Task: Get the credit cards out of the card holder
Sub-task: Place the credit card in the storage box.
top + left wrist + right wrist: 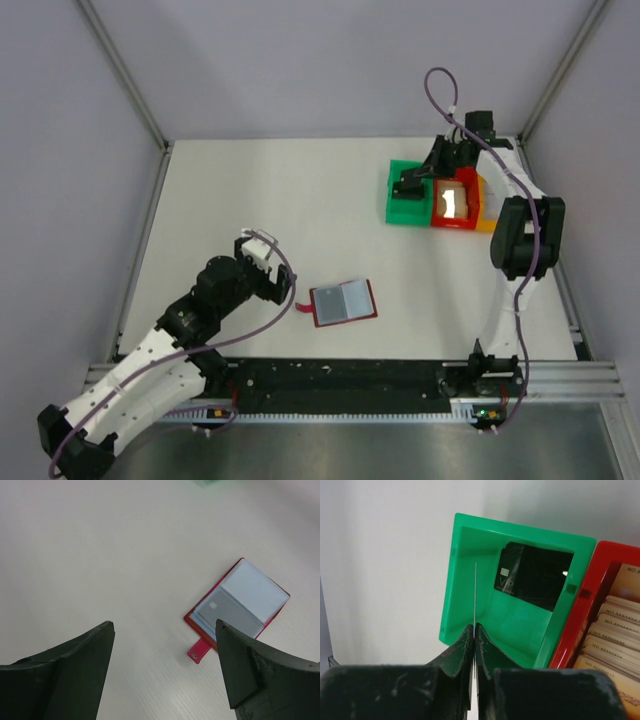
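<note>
Black card (535, 575) in green bin (462, 585): "VIP"; tan cards (615, 627): "NO." + chars (illegible).

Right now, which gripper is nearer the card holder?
Left. The left gripper hangs open just left of the card holder, not touching it. The right gripper is far back over the green bin, shut on a thin card seen edge-on.

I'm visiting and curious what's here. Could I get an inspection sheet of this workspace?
Surface: white table, no marks seen.
Job's things: card holder open, holding a pale card and a grey card; dark card in green bin; tan cards in red bin.
Clutter: nothing seen.
Grippers: left gripper jaws open near holder; right gripper jaws shut on thin card over green bin.
Cables: purple cable along each arm.
Surroundings: pale walls, metal frame.
</note>
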You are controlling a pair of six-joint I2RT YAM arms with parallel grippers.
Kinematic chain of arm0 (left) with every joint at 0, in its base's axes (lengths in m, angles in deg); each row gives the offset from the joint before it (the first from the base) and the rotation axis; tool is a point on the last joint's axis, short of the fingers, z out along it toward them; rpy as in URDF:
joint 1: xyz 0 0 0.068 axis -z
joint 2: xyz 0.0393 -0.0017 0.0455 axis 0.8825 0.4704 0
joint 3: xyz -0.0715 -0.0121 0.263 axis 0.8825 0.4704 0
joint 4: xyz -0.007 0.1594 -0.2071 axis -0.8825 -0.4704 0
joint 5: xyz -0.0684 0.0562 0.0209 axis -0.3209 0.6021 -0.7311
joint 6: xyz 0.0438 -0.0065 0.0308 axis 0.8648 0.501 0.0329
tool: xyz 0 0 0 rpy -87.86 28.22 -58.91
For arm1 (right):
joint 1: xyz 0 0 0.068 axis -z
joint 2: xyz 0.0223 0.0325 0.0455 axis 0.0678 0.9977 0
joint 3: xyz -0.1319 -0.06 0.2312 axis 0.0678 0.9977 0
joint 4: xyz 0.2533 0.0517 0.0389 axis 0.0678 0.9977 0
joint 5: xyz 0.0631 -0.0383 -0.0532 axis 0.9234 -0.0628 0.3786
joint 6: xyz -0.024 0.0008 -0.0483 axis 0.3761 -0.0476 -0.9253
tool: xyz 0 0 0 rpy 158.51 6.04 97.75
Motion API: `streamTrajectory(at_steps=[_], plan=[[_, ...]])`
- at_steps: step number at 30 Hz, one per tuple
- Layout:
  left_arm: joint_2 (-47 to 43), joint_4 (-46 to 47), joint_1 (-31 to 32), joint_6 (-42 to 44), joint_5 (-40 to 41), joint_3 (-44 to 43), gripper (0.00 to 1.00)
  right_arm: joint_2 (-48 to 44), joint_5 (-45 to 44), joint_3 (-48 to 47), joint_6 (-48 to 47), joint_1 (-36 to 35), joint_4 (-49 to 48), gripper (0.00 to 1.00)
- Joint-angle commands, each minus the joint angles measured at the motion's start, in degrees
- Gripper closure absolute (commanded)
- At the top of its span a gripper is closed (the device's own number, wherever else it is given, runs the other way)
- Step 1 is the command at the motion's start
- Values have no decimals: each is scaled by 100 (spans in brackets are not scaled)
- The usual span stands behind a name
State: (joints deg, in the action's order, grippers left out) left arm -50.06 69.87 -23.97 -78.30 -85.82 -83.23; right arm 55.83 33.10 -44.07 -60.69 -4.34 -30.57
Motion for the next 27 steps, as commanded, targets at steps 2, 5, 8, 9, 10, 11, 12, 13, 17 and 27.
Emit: streamTrajectory(at_steps=[2, 5, 8, 9, 10, 11, 12, 13, 17, 27], plan=[[110, 229, -18, 41, 26, -109, 14, 636, 376, -702, 131, 10, 23, 100], [180, 211, -10, 50, 17, -135, 14, 847, 437, -808, 122, -8, 31, 100], [206, 202, -18, 59, 8, -135, 14, 970, 385, -834, 43, -52, 84, 100], [206, 193, -18, 59, -9, -135, 14, 1005, 376, -843, 34, -69, 102, 100], [198, 193, -18, 50, -18, -135, 14, 1049, 359, -860, 8, -78, 119, 100], [198, 185, -18, 50, -44, -135, 14, 1093, 315, -869, -10, -87, 137, 100], [189, 176, -10, 50, -44, -127, 14, 1128, 280, -895, -36, -96, 172, 99], [180, 167, -18, 41, -53, -127, 14, 1181, 245, -931, -80, -113, 216, 98], [154, 158, -10, 24, -79, -118, 14, 1313, 130, -1080, -203, -218, 330, 91], [127, 123, -18, 6, -97, -135, 14, 1243, -950, -1256, -335, -324, 348, 58]])
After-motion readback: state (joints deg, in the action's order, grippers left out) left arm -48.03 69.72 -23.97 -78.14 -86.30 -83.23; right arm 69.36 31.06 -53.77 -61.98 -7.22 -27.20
